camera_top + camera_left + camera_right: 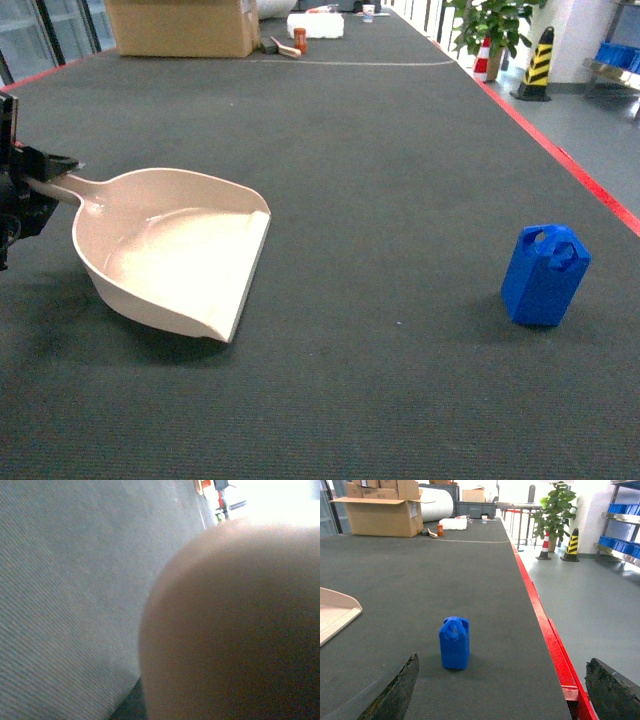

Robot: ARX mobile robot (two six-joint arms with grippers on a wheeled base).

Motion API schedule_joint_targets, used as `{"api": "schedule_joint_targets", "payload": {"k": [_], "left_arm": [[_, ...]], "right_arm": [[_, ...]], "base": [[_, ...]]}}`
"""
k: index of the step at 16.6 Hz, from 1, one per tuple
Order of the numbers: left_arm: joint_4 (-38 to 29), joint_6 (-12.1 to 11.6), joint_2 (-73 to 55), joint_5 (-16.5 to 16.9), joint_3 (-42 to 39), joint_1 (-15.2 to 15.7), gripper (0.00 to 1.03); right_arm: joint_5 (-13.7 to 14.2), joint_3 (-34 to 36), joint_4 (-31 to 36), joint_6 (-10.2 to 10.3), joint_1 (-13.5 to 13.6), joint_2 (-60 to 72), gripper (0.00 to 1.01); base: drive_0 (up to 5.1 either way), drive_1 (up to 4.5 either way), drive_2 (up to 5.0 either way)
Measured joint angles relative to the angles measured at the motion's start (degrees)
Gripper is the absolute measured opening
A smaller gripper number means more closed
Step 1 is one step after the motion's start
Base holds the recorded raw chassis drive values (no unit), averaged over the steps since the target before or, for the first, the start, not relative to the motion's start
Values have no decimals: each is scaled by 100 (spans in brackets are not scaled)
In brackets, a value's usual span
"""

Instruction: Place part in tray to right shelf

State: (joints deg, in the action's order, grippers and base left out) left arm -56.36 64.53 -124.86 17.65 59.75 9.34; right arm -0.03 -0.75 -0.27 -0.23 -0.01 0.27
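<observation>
The beige dustpan-shaped tray (pixel 180 250) lies flat on the dark table at the left, its open lip facing right. My left gripper (pixel 28 185) at the far left edge is closed around the tray's handle. The left wrist view is mostly filled by the tray's blurred curved wall (pixel 235 625). The blue part (pixel 545 275) stands upright on the table at the right, clear of the tray. In the right wrist view the part (pixel 454 643) stands ahead and left of centre. My right gripper (pixel 502 680) is open and empty behind it. The right shelf (pixel 620 517) holds blue crates far right.
The table's red edge (pixel 545 625) runs along the right, with floor beyond it. At the far end are a cardboard box (pixel 185 25), a white box (pixel 315 24) and a small orange bottle (pixel 300 40). A striped cone (pixel 537 65) and a potted plant (pixel 490 25) stand on the floor.
</observation>
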Motion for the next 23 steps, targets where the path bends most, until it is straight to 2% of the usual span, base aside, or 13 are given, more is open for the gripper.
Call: {"api": "schedule_joint_targets", "payload": {"k": [6,9,12,14,17,18,19,20,23], "left_arm": [[-699,553,1062,-162,-850,-634,17],[-964,911,1657,-396,-1311,-1502,16],[-1108,1147,1659,-649,-1405,-2100,16],[-1095,1290,1624,-774,-1408,-2240,16],[-879,1327,1530,-876,-1478,-2264,16],[-907,1331,1530,-887,-1478,-2264,16],[-918,1331,1530,-905,-1478,-2258,16],[-909,1331,1530,-905,-1478,-2264,16],[-894,1333,1530,-903,-1478,-2264,16]], "right_arm": [[0,0,0,0,0,0,98],[0,0,-2,0,0,0,98],[0,0,0,0,0,0,98],[0,0,0,0,0,0,98],[0,0,0,0,0,0,98],[26,-72,-313,-48,0,72,98],[20,-358,-949,-205,-48,697,98],[-70,-446,-778,-240,-181,1342,98],[-221,-675,774,-282,-374,3427,98]], "base": [[0,0,0],[0,0,0],[0,0,0],[0,0,0],[0,0,0],[0,0,0],[0,0,0],[0,0,0],[0,0,0]]}}
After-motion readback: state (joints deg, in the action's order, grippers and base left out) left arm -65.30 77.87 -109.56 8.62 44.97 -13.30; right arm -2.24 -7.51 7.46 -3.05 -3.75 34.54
